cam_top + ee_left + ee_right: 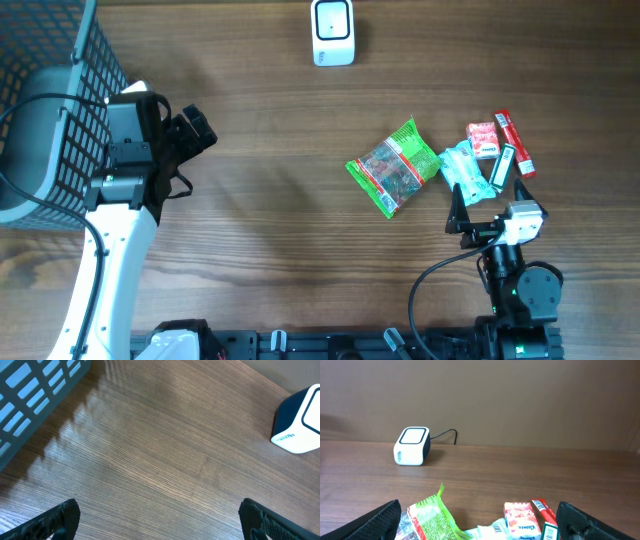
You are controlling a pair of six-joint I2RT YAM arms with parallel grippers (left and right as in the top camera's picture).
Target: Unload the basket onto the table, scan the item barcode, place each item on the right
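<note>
A white and dark barcode scanner (pixel 333 32) stands at the table's far edge, also in the left wrist view (pixel 300 422) and the right wrist view (pixel 412 446). The items lie in a cluster at the right: a green snack bag (pixel 395 167), a pale blue tissue packet (pixel 465 170), a pink box (pixel 484 139), a red stick pack (pixel 515 140) and a small green carton (pixel 502 167). My right gripper (pixel 487 203) hovers just in front of them, open and empty (pixel 480 525). My left gripper (pixel 200 133) is open over bare wood at the left (pixel 160 522).
A blue-grey wire basket (pixel 40 110) stands at the far left, right behind the left arm, and its wall shows in the left wrist view (pixel 35 390). The scanner's cable runs off behind it. Bare wood lies between the left gripper and the items.
</note>
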